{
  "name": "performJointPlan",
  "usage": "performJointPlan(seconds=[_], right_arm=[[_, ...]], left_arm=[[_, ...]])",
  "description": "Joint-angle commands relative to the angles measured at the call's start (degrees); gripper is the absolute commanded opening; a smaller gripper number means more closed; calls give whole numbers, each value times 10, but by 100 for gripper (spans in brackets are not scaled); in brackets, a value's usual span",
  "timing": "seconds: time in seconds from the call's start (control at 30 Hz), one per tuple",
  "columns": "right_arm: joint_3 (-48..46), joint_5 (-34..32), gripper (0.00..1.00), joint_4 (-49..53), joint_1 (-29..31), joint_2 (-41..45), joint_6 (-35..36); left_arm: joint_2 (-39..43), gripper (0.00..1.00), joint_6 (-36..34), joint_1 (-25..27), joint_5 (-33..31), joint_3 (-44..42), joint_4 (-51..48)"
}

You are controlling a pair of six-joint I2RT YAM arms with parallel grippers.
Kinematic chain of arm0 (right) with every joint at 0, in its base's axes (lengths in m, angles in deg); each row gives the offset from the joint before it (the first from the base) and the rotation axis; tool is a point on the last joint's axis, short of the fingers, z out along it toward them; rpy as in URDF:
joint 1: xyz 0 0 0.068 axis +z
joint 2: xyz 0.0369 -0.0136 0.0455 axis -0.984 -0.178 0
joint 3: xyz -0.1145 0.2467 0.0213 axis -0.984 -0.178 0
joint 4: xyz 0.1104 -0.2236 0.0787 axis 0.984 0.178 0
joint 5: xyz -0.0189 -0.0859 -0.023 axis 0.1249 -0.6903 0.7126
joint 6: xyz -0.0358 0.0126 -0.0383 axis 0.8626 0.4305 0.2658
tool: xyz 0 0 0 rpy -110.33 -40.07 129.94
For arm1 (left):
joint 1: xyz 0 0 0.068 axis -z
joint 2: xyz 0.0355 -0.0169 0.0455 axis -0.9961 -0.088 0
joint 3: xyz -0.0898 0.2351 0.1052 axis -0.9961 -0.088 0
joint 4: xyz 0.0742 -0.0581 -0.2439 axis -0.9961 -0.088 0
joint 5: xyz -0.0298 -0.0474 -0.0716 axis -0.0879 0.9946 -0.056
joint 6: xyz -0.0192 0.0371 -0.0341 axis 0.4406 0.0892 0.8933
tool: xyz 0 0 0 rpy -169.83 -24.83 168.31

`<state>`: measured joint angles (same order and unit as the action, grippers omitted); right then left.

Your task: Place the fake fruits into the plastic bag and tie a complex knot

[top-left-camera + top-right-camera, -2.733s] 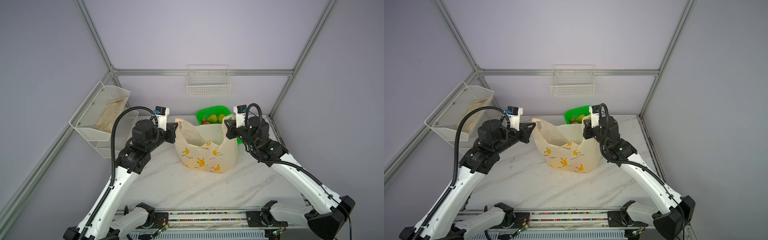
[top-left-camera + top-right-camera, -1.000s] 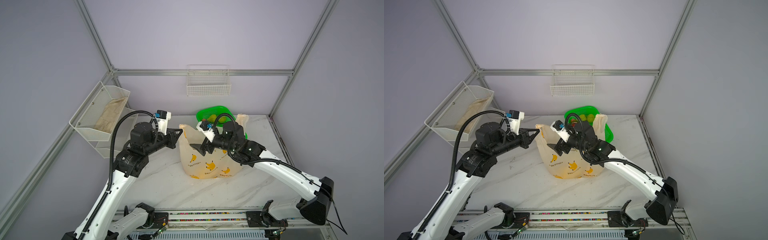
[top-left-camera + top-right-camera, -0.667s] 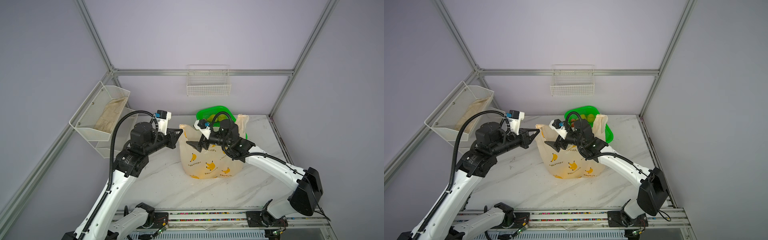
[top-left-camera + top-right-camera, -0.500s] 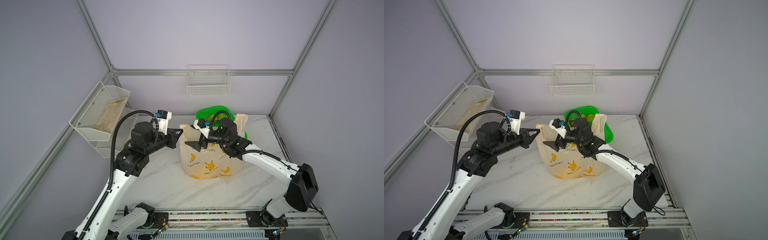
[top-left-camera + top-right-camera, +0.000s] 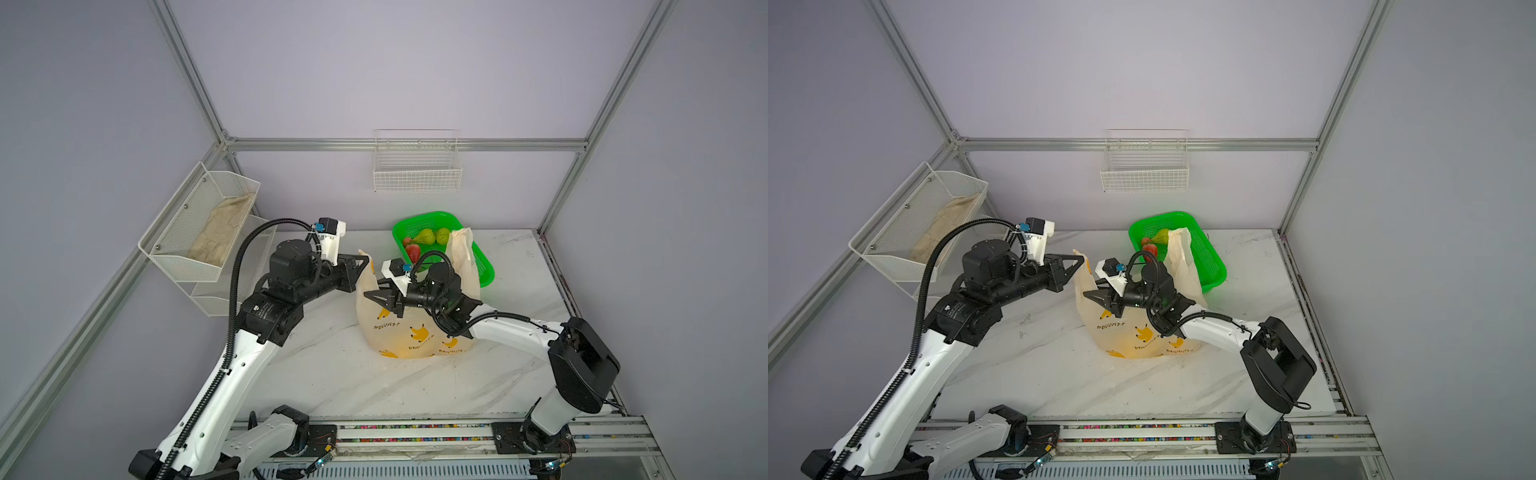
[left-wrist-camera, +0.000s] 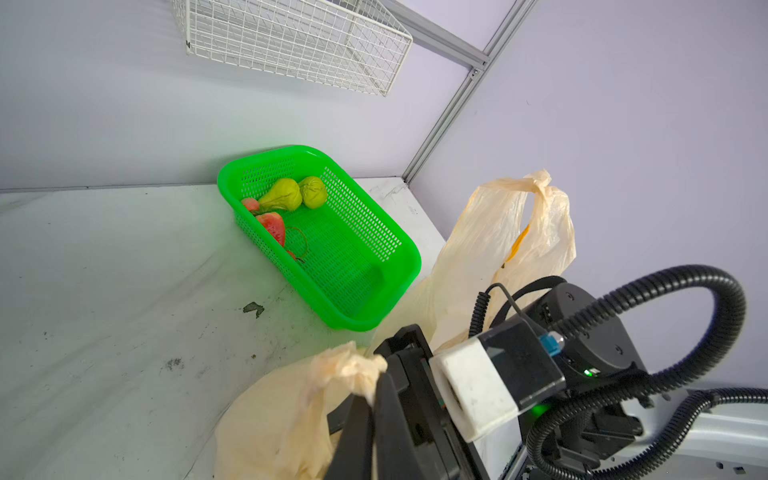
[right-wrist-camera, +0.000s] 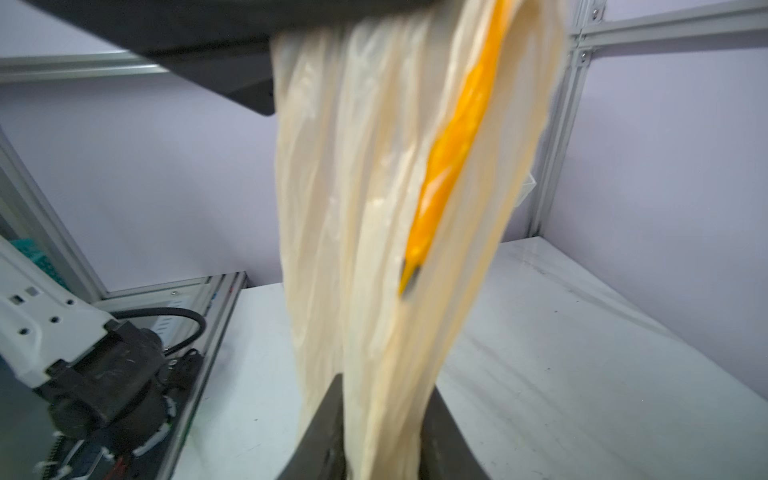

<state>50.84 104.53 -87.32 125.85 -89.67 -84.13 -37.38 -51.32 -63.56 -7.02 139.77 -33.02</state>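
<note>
1. Found the left gripper clenched on the bunched top of one handle of the plastic bag, holding that strip up and taut. Judged as presenting a straight length to the other arm.
2. Found the right gripper lying across the middle, closing on the same strip just below the left gripper. Judged as a second grip ahead of forming the knot; no knot seen.
3. Noted the bag standing on the table, just in front of the green basket, with the second handle upright and free, touched by neither gripper.
4. Noted fake fruits lying in the basket: green pears and strawberries. Judged filling unfinished on that evidence. Noted an orange glow low in the bag, hinting at contents; cannot confirm.
5. Right wrist view alone: strip seen passing between the fingers, not yet pressed, though blurred. In both top views, only jaws standing apart against the plastic.
6. Left wrist view alone: fruits told apart by kind, plus the pinch on the bunched handle top. In both top views, basket partly masked by the free handle.
7. Both top views alone: bag base and relative placing of the arms.
</note>
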Motion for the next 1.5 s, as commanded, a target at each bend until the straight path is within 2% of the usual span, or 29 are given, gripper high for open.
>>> performJointPlan(seconds=[0.0,0.07,0.1,0.2,0.3,0.47,0.53,0.63,0.7,0.73,0.8,0.83,0.87,0.93,0.97,1.07,1.13,1.23,1.47], right_arm=[[-19,-28,4,-68,-2,19,3],[-29,-22,0,-69,-6,24,8],[-30,-17,0,-67,-7,25,6],[-32,-3,0,-62,-9,30,2],[-24,14,0,-42,-12,29,5],[-16,30,0,-27,-13,25,15],[-15,38,0,-26,-14,25,19],[-15,46,0,-26,-14,25,22],[-13,49,0,-17,-14,25,28],[-14,46,0,-15,-14,26,29],[-18,26,0,-14,-14,32,26],[-20,-4,1,-8,-13,40,21],[-22,-41,17,-1,-9,47,15],[-39,-117,35,-14,7,67,6],[-53,-153,57,-33,21,76,6],[-67,-249,77,-58,60,82,9],[-65,-292,83,-73,77,75,3],[-52,-341,86,-95,100,57,-2],[13,-498,85,-119,155,-20,34]], left_arm=[[18,8,-7,-7,-24,57,22],[22,39,-55,-14,-16,61,9],[19,48,-86,-20,1,65,-13],[2,61,-154,-38,15,87,-99],[10,78,-200,-38,24,69,-101],[-26,87,-215,-38,148,81,-71],[-50,88,-210,-38,170,91,-54],[-93,81,-205,-38,174,118,-44],[-114,66,-198,-38,181,134,-41],[-122,54,-185,-38,190,134,-28],[-131,20,-166,-38,193,131,-16],[-132,7,-154,-38,187,127,-13],[-129,0,-133,-37,180,118,-5],[-118,0,-90,-36,172,89,23],[-109,0,-73,-35,167,74,39],[-90,0,-42,-33,152,52,63],[-81,0,-36,-33,149,51,63],[-79,0,-32,-32,156,48,63],[-86,0,-12,-32,157,39,62]])
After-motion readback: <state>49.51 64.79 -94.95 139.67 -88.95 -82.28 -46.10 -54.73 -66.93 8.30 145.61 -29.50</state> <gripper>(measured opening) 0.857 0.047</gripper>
